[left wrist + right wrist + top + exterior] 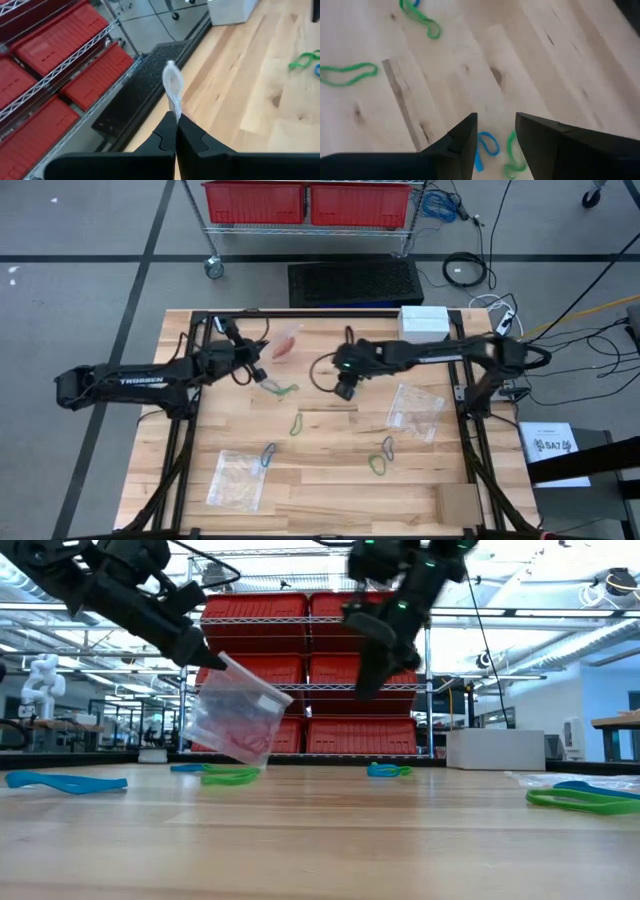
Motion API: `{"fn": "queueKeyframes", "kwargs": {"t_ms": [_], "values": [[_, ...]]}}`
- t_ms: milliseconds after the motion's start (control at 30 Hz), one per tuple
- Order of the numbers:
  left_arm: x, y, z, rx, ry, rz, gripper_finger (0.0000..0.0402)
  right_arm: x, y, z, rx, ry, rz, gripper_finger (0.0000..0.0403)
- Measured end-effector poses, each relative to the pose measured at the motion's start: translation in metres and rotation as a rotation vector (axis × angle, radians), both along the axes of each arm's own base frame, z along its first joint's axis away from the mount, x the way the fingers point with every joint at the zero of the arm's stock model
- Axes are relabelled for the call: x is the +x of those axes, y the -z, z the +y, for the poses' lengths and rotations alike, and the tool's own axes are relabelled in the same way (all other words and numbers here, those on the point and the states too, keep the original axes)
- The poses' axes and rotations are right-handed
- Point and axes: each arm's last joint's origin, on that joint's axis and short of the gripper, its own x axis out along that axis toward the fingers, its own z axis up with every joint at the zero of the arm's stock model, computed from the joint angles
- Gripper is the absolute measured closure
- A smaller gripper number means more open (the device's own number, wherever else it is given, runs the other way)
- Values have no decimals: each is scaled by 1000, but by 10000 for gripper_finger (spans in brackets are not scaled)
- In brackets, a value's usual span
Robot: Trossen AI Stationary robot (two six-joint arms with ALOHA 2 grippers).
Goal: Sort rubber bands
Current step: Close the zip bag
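My left gripper [200,648] is shut on a clear plastic bag [238,718] with red rubber bands inside, over the table's far left part. My right gripper [495,132] stands open above the table's middle, nothing between its fingers. A blue rubber band [487,144] and a green one [512,155] lie flat on the wood below it. More green bands [280,389] [298,423] lie loose near the middle. A blue-green pair [268,455] and a single blue band [383,455] lie toward the near edge. My left gripper pinches the bag's upper corner [222,666] between its two shut fingers [165,135], which slant downward from the table's left. The bag hangs tilted below the fingertips. Whether its lower end touches the table, I cannot tell.
Two more clear bags lie flat, one at the near left [235,478] and one at the right [415,408]. A white box [423,320] stands at the far right edge. A cardboard piece [460,505] lies at the near right corner. Red bins [330,670] stand beyond the table.
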Motion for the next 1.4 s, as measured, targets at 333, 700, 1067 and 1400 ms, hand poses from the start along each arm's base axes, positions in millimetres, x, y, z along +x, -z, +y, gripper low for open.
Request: {"fn": "queueKeyframes", "kwargs": {"t_ms": [333,700,1067,1400], "values": [[47,2,-14,9,28,156,401,-36,14,15,67,104,-167,277],[110,16,-25,-179,105,152,395,-35,15,17,141,106,-189,277],[130,27,-32,-300,334,130,291,-30,24,15,267,296,-220,266],[128,17,-21,-288,313,69,219,-2,54,7,361,381,-326,185]]}}
